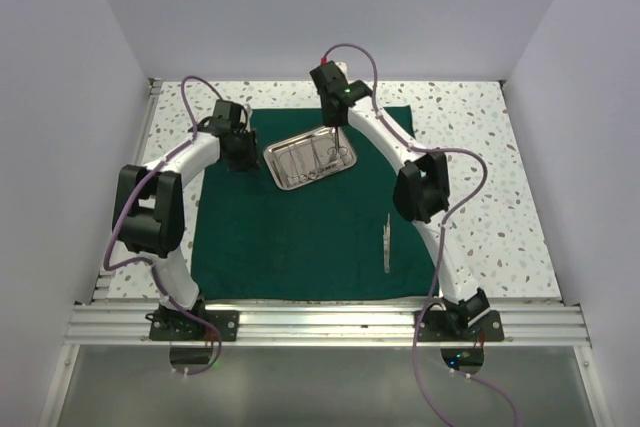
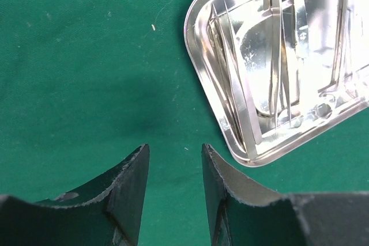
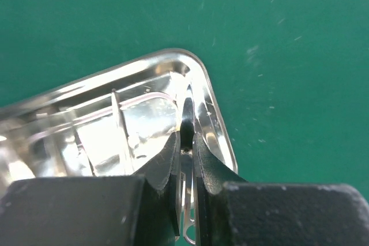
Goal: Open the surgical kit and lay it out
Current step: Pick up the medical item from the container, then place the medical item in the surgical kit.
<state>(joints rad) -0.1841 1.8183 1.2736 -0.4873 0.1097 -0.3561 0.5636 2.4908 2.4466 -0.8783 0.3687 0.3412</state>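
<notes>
Legible markings: we find none. We read no text, label, brand, number or sign in any of the three views, neither on the steel tray point(image 1: 310, 162) nor on the green cloth point(image 1: 300, 237).

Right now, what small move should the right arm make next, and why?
Probably lift the right gripper straight up: it looks shut on a thin steel tool in the tray, and the tweezers lie out on the cloth.
</notes>
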